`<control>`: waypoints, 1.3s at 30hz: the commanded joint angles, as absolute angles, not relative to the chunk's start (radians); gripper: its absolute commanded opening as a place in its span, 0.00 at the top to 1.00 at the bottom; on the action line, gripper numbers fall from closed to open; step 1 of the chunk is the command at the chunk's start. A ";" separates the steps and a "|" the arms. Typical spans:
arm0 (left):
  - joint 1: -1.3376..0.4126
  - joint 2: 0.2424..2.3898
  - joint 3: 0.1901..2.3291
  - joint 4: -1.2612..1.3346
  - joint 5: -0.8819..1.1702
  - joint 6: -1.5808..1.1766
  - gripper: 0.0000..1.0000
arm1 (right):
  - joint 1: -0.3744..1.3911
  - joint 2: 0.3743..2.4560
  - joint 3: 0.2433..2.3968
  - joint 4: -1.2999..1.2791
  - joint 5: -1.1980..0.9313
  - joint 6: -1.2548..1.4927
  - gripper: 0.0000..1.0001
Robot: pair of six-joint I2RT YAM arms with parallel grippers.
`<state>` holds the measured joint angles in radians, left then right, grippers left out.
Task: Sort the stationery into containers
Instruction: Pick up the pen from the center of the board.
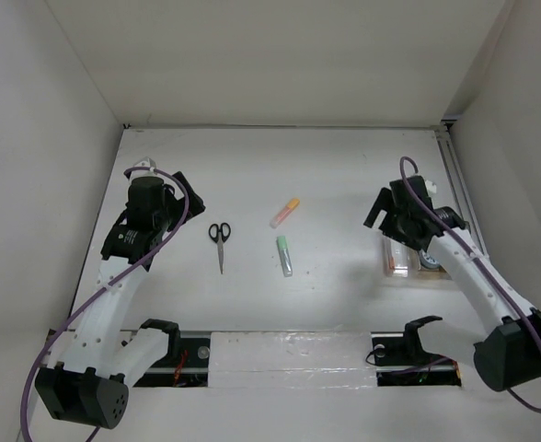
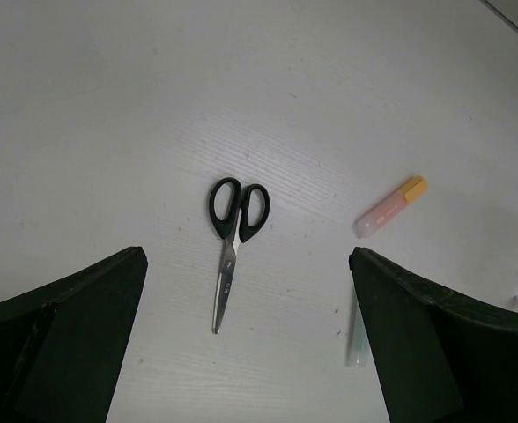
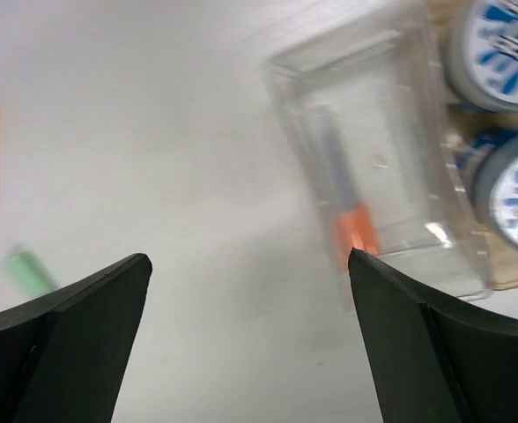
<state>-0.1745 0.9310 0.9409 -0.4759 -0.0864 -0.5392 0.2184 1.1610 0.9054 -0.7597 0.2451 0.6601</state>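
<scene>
Between the wide-spread fingers of the left gripper [image 2: 247,260], which holds nothing, lies a white surface [image 1: 326,175] with a faint grain. The scissors [image 2: 233,242] rest flat on it well below that gripper, their black handles pointing away from the arms and their closed steel blades pointing back toward the bases. The right gripper [image 3: 248,260] is likewise gaping and empty, hovering beside the clear box [image 3: 373,53] at the right side of the surface; its wrist view is blurred.

Plain white walls close the surface in on the left, right and far sides, and a metal rail runs along the right edge. At the near edge a pale strip sits between the two arm bases, and a purple cable [image 1: 68,322] loops along each arm.

Near the middle, the pink-orange marker [image 1: 285,212] lies at a slant with its orange cap away from the arms. The pale green marker [image 1: 284,256] lies close in front of it, apart from it. The orange marker [image 3: 351,220] lies inside the clear box. The wooden box [image 3: 506,273] adjoins it and holds the two blue-and-white cylinders [image 3: 497,44], standing on end, one behind the other.
</scene>
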 commanded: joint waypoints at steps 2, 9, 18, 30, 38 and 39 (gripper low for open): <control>-0.172 0.910 0.936 -0.454 -0.081 -0.537 0.00 | 0.374 1.126 1.074 -0.761 0.311 0.713 0.00; -0.172 0.919 0.936 -0.474 -0.135 -0.548 0.00 | 0.692 1.454 1.265 -0.681 0.331 0.623 0.00; -0.172 0.939 0.956 -0.511 -0.255 -0.583 0.00 | 0.916 1.948 1.569 -0.775 0.434 0.676 0.02; -0.172 0.939 0.956 -0.511 -0.236 -0.583 0.00 | 0.927 1.980 1.378 -0.586 0.287 0.699 0.33; -0.172 0.930 0.956 -0.511 -0.236 -0.583 0.00 | 0.907 1.927 1.304 -0.541 0.236 0.698 1.00; -0.172 0.930 0.956 -0.511 -0.236 -0.583 0.00 | 0.907 1.904 1.293 -0.552 0.247 0.698 1.00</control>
